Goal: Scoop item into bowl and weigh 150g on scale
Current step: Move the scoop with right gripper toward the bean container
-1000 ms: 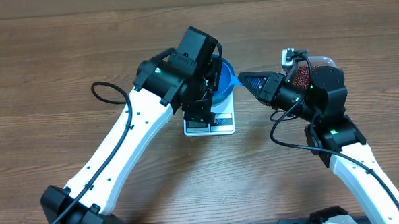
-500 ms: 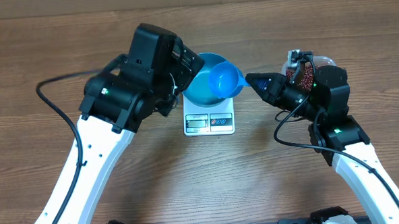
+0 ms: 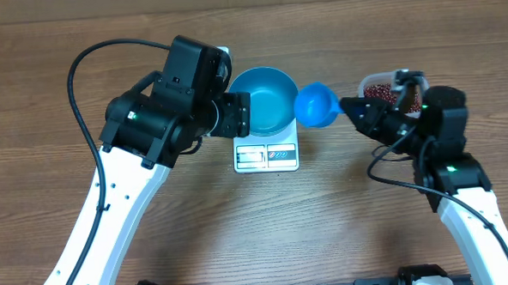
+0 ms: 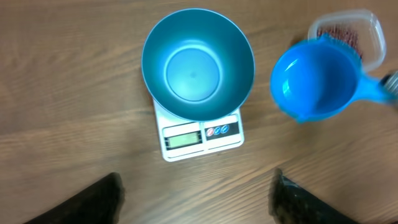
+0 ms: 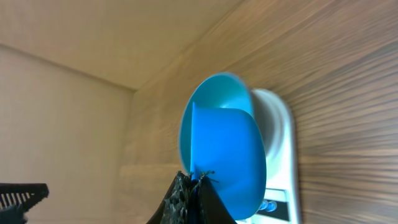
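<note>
Wood-grain table (image 3: 266, 232) under both arms, planks running left to right.

Near edge, left: your left arm (image 3: 110, 200) rises from the near-left corner. Its white links slant up and inward, and it bends at the black wrist block so that the left gripper (image 3: 238, 114) points right, toward the table's middle. Its fingers (image 4: 99, 199) are spread wide with nothing between them. In the left wrist view they sit at the two lower corners, with the scale and bowl framed between and beyond them. From overhead, the gripper tip sits just beside the bowl's left rim; you cannot tell whether it touches.

Near edge, right: your right arm (image 3: 467, 210) comes up from the near-right corner and bends left at the wrist. Your right gripper (image 3: 353, 111) is pressed together on the handle of the blue scoop (image 3: 318, 104). It holds the scoop out leftward, mouth up, blue inside showing.

Middle: the scale (image 3: 267, 155) lies flat on the table, display and printed marks on its near edge. The bowl (image 3: 265, 103) stands upright on the platform and covers its far part. The scoop's cup lies just right of the bowl's rim, over the table, between bowl and tub.

Far right: a clear tub (image 4: 375, 31) holds the beans (image 4: 341, 32), to the right of the scoop's cup and just behind the right gripper. All the beans you can see are in the tub.
</note>
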Motion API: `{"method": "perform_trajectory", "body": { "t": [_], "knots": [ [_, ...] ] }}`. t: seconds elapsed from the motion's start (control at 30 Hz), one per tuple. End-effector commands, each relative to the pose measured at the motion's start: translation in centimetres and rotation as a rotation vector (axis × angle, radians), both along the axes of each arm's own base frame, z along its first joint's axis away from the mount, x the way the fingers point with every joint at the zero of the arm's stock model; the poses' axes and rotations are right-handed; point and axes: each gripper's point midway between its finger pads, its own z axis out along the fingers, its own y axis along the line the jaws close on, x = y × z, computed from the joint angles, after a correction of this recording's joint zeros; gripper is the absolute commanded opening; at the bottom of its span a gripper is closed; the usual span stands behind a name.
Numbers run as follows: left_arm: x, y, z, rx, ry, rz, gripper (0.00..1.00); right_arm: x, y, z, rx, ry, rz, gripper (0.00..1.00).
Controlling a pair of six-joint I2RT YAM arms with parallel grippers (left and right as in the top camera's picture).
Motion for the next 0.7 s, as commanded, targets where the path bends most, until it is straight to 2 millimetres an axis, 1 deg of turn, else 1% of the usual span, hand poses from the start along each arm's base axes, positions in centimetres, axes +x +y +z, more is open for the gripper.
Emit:
{"method": "perform_trajectory", "body": {
  "t": [0.0,0.17,0.27,0.33,0.43,0.5,0.53,0.57,0.6,0.67],
  "knots": [
    [0.3,0.2,0.6,0.067,-0.062,-0.107,1.0,-0.5,-1.8,2.4,-0.072,-0.108,-0.02,0.04],
    [0.3,0.1,0.7,0.062,-0.064,-0.109,0.99,-1.9,-2.6,4.2,-0.127,-0.182,-0.032,0.04],
    [0.7,-0.1,1.0,0.053,-0.085,-0.109,1.0,-2.6,-2.8,4.6,-0.194,-0.23,-0.02,0.04],
    [0.9,-0.2,1.1,0.051,-0.092,-0.109,1.0,-2.9,-3.2,4.4,-0.25,-0.245,-0.021,0.04],
    [1.2,-0.3,1.3,0.069,-0.118,-0.149,1.0,-3.4,-4.4,3.4,-0.356,-0.233,-0.049,0.04],
    [1.1,-1.0,0.9,0.086,-0.127,-0.239,1.0,-3.4,-5.4,2.6,-0.404,-0.2,-0.087,0.04],
    [0.8,-2.0,0.5,0.074,-0.122,-0.332,1.0,-3.4,-5.5,2.4,-0.418,-0.2,-0.086,0.04],
    [0.5,-2.7,0.4,0.06,-0.121,-0.387,0.99,-3.4,-5.5,2.5,-0.42,-0.201,-0.086,0.04],
    [0.0,-3.8,0.1,0.034,-0.118,-0.483,1.0,-3.4,-5.5,2.5,-0.42,-0.206,-0.087,0.04],
    [-0.5,-4.8,-0.3,0.01,-0.113,-0.57,0.99,-3.3,-5.5,2.6,-0.419,-0.21,-0.087,0.04]
  ]
}}
